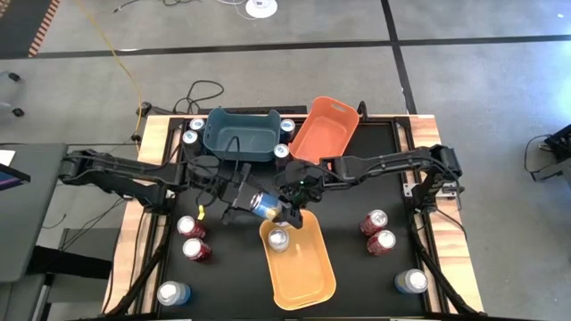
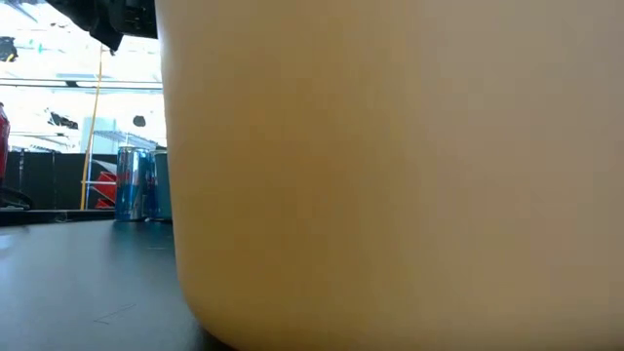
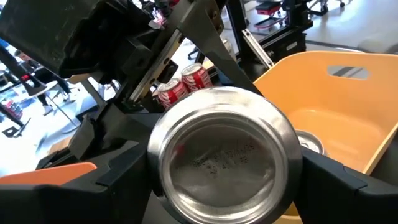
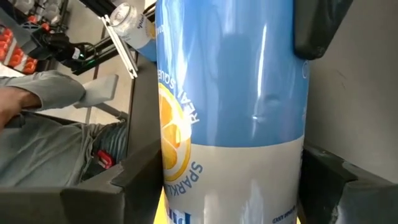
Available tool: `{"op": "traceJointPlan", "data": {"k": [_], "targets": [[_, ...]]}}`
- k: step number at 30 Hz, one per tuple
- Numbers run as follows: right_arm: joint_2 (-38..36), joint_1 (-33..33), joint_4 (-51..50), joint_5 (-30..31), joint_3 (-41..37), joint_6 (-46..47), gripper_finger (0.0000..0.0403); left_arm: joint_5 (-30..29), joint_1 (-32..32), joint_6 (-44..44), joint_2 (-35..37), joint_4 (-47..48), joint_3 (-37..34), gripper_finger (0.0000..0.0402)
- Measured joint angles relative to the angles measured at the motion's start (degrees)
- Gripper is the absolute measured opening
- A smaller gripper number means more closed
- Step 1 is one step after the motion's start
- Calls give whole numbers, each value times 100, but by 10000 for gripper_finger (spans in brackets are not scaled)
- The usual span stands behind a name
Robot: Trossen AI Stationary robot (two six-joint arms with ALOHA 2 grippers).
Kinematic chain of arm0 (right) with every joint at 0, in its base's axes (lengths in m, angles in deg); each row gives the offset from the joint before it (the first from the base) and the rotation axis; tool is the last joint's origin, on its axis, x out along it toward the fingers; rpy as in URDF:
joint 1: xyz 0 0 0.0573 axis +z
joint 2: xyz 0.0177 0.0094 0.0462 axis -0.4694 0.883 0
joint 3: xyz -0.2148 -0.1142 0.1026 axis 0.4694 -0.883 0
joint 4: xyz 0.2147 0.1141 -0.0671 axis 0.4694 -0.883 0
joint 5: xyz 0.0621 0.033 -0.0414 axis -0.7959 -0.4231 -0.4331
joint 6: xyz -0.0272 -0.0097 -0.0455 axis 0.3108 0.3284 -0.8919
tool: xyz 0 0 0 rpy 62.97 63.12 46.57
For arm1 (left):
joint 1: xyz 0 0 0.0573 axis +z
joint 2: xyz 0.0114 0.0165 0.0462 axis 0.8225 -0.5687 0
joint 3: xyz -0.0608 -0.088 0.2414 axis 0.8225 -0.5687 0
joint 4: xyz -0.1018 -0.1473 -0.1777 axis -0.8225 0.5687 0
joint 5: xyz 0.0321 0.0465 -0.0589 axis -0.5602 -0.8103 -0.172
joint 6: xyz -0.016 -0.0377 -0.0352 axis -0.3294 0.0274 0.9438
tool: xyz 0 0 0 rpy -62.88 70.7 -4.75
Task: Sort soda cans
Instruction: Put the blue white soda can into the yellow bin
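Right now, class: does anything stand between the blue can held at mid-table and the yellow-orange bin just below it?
Nothing visible does. The blue can lies sideways between the left gripper and right gripper, just above the yellow-orange bin. One can already stands in the bin's far end.

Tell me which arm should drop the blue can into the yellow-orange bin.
Right, probably. The right pincer has the blue can by its side, next to the yellow-orange bin's far rim. The left pincer straddles the can's end from the side away from the bin, so it would have to reach farther.
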Motion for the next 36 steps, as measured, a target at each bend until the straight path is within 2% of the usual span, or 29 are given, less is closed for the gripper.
{"op": "traceJointPlan", "data": {"k": [3,5,11,16,17,21,23,25,29,31,34,36], "targets": [[-57,6,142,47,-8,275,329,-95,-8,170,67,-50,0,303],[-171,52,196,367,-10,354,345,-262,-4,219,119,-131,2,303],[-810,335,-265,2189,10,213,368,-352,62,485,258,-14,-42,303],[-1198,855,-641,4433,-331,138,368,-378,162,801,286,-259,-41,303],[-1253,943,-732,4714,-441,207,368,-381,180,820,284,-234,-51,303],[-1500,1241,-991,4913,-1041,1064,368,-301,195,709,282,-163,-52,303],[-1573,1463,-823,5271,-1403,1320,368,-297,195,714,278,-147,-52,303],[-1606,1643,-757,5803,-1709,1561,368,-296,195,727,277,-146,-52,305],[-1591,1837,-680,7285,-2027,2073,368,-302,196,794,277,-278,-52,305],[-1471,1772,-885,7439,-2047,2095,368,-303,197,794,277,-287,-52,305],[-1377,1656,-814,7120,-2062,2114,368,-328,197,777,277,-296,-52,306],[-1410,1617,-525,7127,-2046,2142,368,-330,197,775,277,-337,-52,306]]}}
